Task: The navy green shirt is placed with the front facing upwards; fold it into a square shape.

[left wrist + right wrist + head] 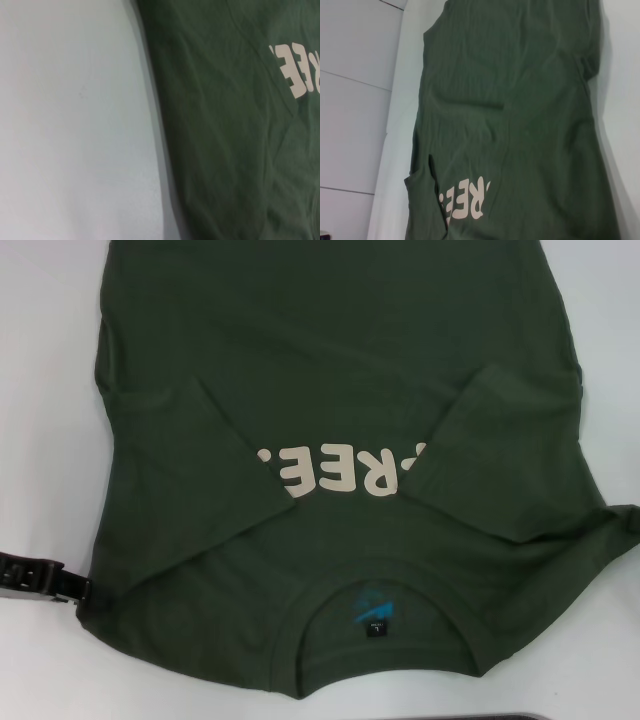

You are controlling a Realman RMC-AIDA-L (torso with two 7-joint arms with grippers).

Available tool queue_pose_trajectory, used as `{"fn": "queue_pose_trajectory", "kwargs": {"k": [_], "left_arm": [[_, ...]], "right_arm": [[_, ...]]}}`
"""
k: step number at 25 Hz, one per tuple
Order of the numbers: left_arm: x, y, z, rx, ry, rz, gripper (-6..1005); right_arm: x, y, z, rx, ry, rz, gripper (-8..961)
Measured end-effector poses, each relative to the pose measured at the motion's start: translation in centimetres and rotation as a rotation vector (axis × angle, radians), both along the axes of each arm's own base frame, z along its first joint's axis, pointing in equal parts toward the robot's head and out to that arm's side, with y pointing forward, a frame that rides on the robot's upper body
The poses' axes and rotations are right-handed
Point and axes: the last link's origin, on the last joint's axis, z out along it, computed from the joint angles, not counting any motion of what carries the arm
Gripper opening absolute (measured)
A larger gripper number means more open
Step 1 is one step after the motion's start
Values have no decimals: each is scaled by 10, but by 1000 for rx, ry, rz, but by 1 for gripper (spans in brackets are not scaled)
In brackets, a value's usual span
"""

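Head view: you have the navy green shirt (pixel 330 390) lying front up on the white table (pixel 45 360), collar (pixel 385 635) nearest the robot and the hem end running out past the far edge of the picture. Both short sleeves are folded inward over the chest. The left sleeve (pixel 190 470) and the right sleeve (pixel 500 455) each cover part of the cream block letters (pixel 335 475), so only the middle of the word shows between them. Inside the round collar you can see a small blue print (pixel 368 606) and, just below it, a black tag (pixel 376 627).

Left gripper (pixel 72 587): black, low at the left edge of the head view, its tip touching or just beside the shirt's near left shoulder corner. You cannot tell from any view whether it is clenched on the cloth or released; the fingers are not resolved.

Right gripper: only a dark sliver shows at the right edge of the head view, by the shirt's right shoulder fold. It is nearly shut, most likely on the cloth.

Left wrist view: you see the shirt's side edge (pixel 155 130) against bare table (pixel 70 125), with the ends of the cream letters (pixel 295 70) in one corner.

Right wrist view: the shirt body (pixel 520 100) is spread flat with shallow wrinkles, letters (pixel 465 202) partly tucked under a sleeve fold, table (pixel 357 100) alongside.
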Motion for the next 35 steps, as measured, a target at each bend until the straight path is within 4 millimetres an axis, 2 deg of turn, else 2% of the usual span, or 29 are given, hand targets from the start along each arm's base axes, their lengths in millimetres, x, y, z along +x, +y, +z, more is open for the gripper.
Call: {"fn": "queue_pose_trajectory", "kwargs": {"k": [5,13,22,27,35], "left_arm": [[0,1,1,2,5,4,67],[2,2,2,-15,20,-7,69],[9,14,11,-10,35,-48,71],[11,15,15,-32,37,-57,72],[14,12,14,-78,48,-75,74]], "right_arm": [[0,0,0,1,0,0,73],[1,-3,-3,3,1,-9,73],[11,-30,-8,50,14,-59,73],[14,-45,-9,79,24,-66,73],[13,-49,-11,92,32,-63,74]]}}
